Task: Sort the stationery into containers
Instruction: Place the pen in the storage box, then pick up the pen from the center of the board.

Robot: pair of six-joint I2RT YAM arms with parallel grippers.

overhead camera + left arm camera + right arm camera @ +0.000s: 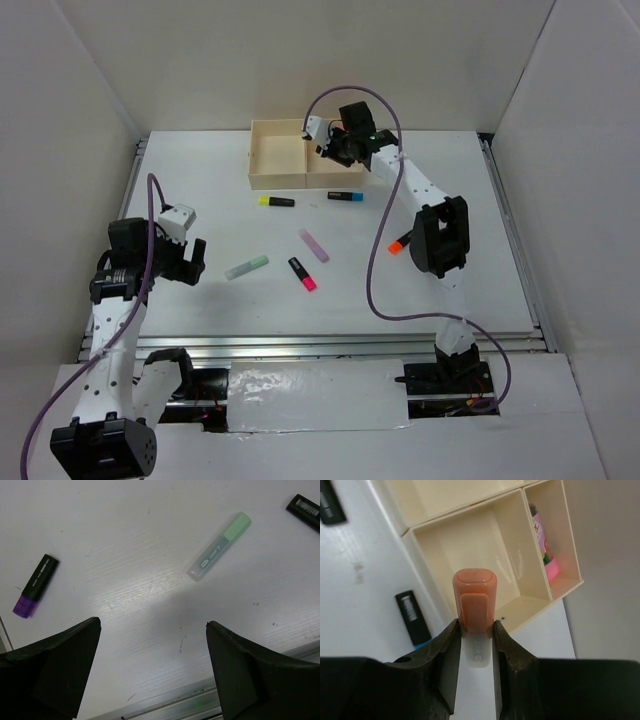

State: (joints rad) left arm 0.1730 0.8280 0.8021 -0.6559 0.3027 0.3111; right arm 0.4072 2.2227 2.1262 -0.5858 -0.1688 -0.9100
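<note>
Peach highlighter [474, 587] is clamped cap-up in the right gripper [475, 630], held over the tray [275, 155] at the table's [200, 190] far edge. Pink glue stick lies in the tray's narrow end compartment. Left gripper [152, 625]: jaws spread wide, nothing between them, above the table near its left edge. Mint highlighter [219, 547] and purple-ended black highlighter [35, 587] lie ahead of it, well apart. Yellow-ended highlighter [277, 201] and blue-ended highlighter [345, 196] lie just in front of the tray.
</note>
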